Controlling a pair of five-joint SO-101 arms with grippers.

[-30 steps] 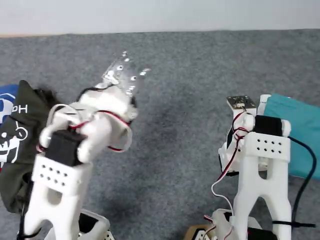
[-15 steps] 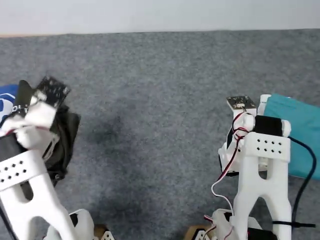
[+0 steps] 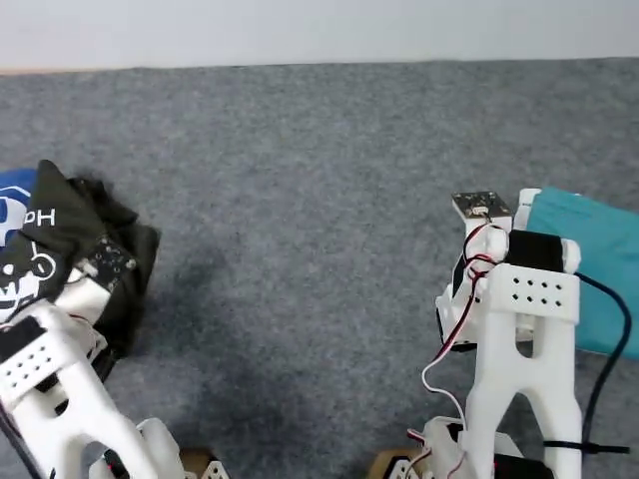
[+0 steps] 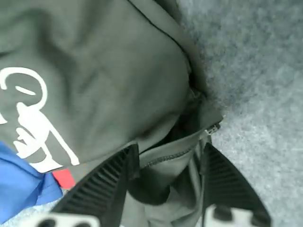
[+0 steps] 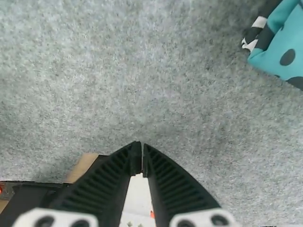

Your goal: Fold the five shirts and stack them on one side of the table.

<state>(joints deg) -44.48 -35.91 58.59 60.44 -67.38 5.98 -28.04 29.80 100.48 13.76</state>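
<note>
A dark green shirt (image 3: 70,235) with white print lies crumpled at the table's left edge, on top of a blue shirt (image 3: 12,190). My left arm (image 3: 60,349) is bent down over its near side. In the left wrist view the dark shirt (image 4: 94,80) is close up, and my left gripper (image 4: 169,149) is open with a hemmed fold of that shirt between its fingers (image 4: 106,182). A teal shirt (image 3: 599,259) lies at the right edge behind my right arm (image 3: 524,299). My right gripper (image 5: 142,144) is shut on nothing, low over the grey mat, with the teal shirt's spotted corner (image 5: 279,47) off to one side.
Grey carpet-like mat (image 3: 329,200) covers the table from the arms to the pale back wall. A blue shirt's edge (image 4: 19,191) and a red patch (image 4: 64,178) peek from under the dark shirt. The arm bases stand at the front edge.
My left arm swung from over the middle of the mat to the left and dropped down onto the dark shirt. The right arm kept still.
</note>
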